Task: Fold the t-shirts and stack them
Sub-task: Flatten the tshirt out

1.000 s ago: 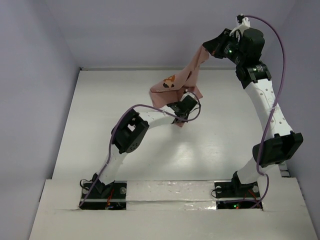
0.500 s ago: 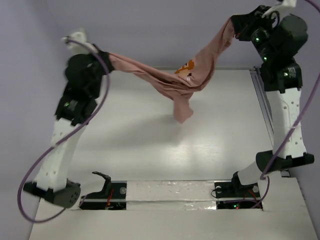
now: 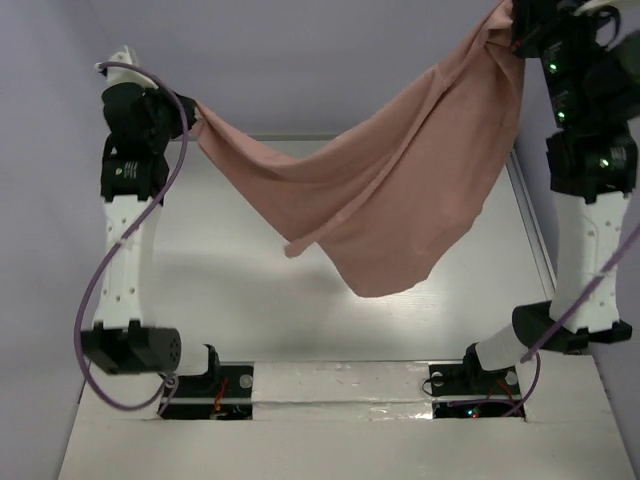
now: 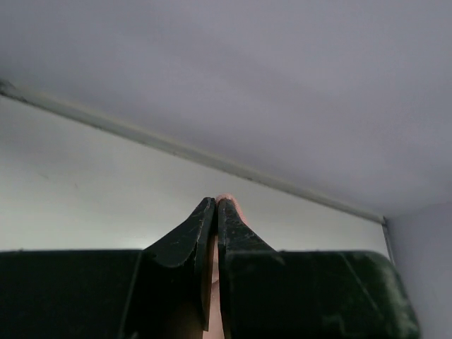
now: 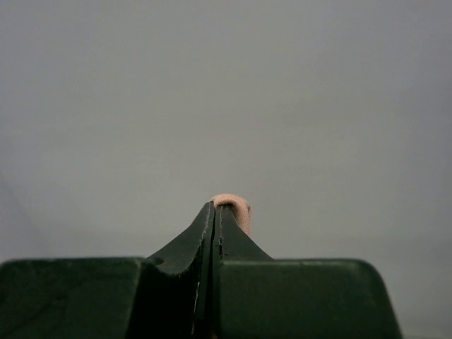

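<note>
T-shirt (image 3: 400, 190), dusty pink, is strung in the air between both arms and sags like a hammock above the white table (image 3: 230, 300). From the top view I read it spanning from the upper left to the upper right corner, right end higher than left. The lowest fold hangs over the table's middle, a little right of centre, and a narrower flap droops just left of it. I cannot tell whether either one touches the surface. Only plain cloth faces the camera. Right arm (image 3: 590, 230) stands nearly upright at the table's right edge, with a purple cable trailing near its base. Left arm (image 3: 125, 240) is likewise raised along the left edge, its cable looping down beside it. Right gripper (image 3: 512, 25), at the top of the frame, is clamped on one end of the t-shirt, the cloth bunched where it enters. Left gripper (image 3: 192, 115) pinches the other end, with cloth fanning out from it. Right wrist view: fingers (image 5: 198, 233) pressed together, a small pink roll of fabric poking out at the tips against grey wall. Left wrist view: fingers (image 4: 185, 233) also pressed tight, a sliver of pink showing between the tips.
</note>
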Available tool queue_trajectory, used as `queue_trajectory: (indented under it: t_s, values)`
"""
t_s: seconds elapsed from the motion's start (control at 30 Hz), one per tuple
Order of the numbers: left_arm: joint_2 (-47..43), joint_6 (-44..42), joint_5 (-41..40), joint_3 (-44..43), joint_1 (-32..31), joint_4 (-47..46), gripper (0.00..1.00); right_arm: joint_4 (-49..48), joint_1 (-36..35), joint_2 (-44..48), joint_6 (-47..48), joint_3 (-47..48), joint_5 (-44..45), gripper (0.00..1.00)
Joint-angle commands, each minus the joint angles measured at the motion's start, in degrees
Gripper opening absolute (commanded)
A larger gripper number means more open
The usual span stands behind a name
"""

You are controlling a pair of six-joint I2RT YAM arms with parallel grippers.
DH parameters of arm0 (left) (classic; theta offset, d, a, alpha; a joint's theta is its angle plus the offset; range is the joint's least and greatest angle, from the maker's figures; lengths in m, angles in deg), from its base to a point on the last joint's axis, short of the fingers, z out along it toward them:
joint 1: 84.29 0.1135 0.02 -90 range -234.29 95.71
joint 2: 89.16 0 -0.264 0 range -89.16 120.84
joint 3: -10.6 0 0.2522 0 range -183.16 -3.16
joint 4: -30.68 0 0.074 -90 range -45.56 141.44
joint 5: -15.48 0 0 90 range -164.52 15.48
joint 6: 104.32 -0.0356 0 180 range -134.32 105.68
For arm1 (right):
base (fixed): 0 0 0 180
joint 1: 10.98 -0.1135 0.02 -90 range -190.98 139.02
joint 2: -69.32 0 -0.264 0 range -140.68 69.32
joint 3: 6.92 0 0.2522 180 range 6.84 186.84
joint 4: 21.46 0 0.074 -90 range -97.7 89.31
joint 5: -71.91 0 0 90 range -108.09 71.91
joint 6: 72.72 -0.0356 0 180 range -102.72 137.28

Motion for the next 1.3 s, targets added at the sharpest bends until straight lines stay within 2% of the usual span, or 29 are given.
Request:
queue_trajectory:
  t_s: [0.0,0.13,0.27,0.33,0.4,0.47,0.5,0.6,0.63,0.7,0.73,0.83,0.93,0.97,1.0,1.03,1.07,1.1,1.13,1.17,1.2,1.27]
  values:
    - [4.3,5.6,8.0,-0.4,0.3,-5.3,0.0,-1.5,1.1,-7.4,0.3,0.0,1.5,0.0]
    - [9.9,12.4,11.5,-8.0,0.3,-7.9,0.0,0.5,2.2,-15.4,-2.6,13.0,-0.8,0.0]
    - [14.9,14.3,14.1,-20.2,0.8,-7.2,0.0,-1.1,2.2,-13.0,-4.6,13.4,-4.2,0.0]
    - [15.7,14.7,15.6,-21.3,1.5,-7.2,0.0,-1.5,2.2,-10.7,-4.8,12.1,-5.9,0.0]
    - [16.0,16.1,17.9,-19.3,2.8,-9.3,0.0,-1.6,2.2,-5.6,-5.9,6.3,-7.7,0.0]
    - [16.5,17.6,20.4,-16.6,3.8,-12.2,0.0,-2.4,2.2,-0.7,-8.4,-0.9,-11.3,0.0]
    - [17.4,18.0,21.0,-15.8,4.5,-13.3,0.0,-3.0,2.2,5.0,-9.3,-10.8,-12.5,0.0]
    - [22.1,16.6,21.8,-18.0,5.6,-11.8,0.0,-5.6,2.2,14.2,-13.3,-29.3,-15.6,0.0]
    - [23.1,15.8,22.0,-18.4,5.6,-11.5,0.0,-5.9,2.2,19.7,-14.0,-41.6,-16.5,0.0]
    - [26.3,15.6,22.3,-18.3,7.0,-11.9,0.0,-5.3,2.2,24.7,-15.7,-53.3,-18.4,0.0]
    - [27.4,15.4,22.6,-18.6,7.0,-11.8,0.0,-3.7,2.2,28.6,-15.5,-62.4,-18.2,0.0]
    - [32.3,12.4,20.0,-21.9,7.0,-8.9,0.0,8.3,1.1,33.6,-16.1,-76.4,-16.8,0.0]
    - [36.0,10.7,19.6,-21.6,7.0,-8.2,0.28,15.0,0.6,36.9,-18.6,-84.7,-16.9,0.0]
    - [36.8,10.0,18.5,-21.1,7.0,-7.4,0.49,17.8,0.6,37.4,-19.8,-89.3,-16.8,0.0]
    - [37.0,6.9,17.9,-20.2,6.4,-4.6,0.58,19.2,0.6,37.9,-20.5,-91.1,-16.6,0.01]
    - [37.1,4.4,16.4,-20.0,4.8,-2.0,0.63,20.0,0.6,37.6,-20.7,-92.5,-16.7,0.08]
    - [36.5,1.7,11.4,-19.6,3.7,0.5,0.67,22.2,0.6,36.9,-20.8,-93.4,-17.3,0.18]
    - [35.2,-3.0,8.8,-15.8,2.5,3.5,0.68,23.2,0.6,35.5,-21.0,-93.2,-17.0,0.37]
    - [31.4,-4.7,4.3,-12.2,0.1,3.8,0.68,22.8,0.6,35.3,-20.6,-92.9,-16.9,0.49]
    - [29.0,-5.9,1.8,-8.4,-1.0,3.6,0.67,22.5,0.6,35.3,-20.6,-92.4,-16.1,0.56]
    - [26.4,-6.5,-0.6,0.4,-2.0,2.3,0.66,22.0,0.6,34.4,-20.3,-91.0,-15.2,0.69]
    - [19.2,-6.1,-4.1,10.0,-3.3,0.0,0.66,19.2,0.6,32.4,-18.1,-89.4,-15.3,0.72]
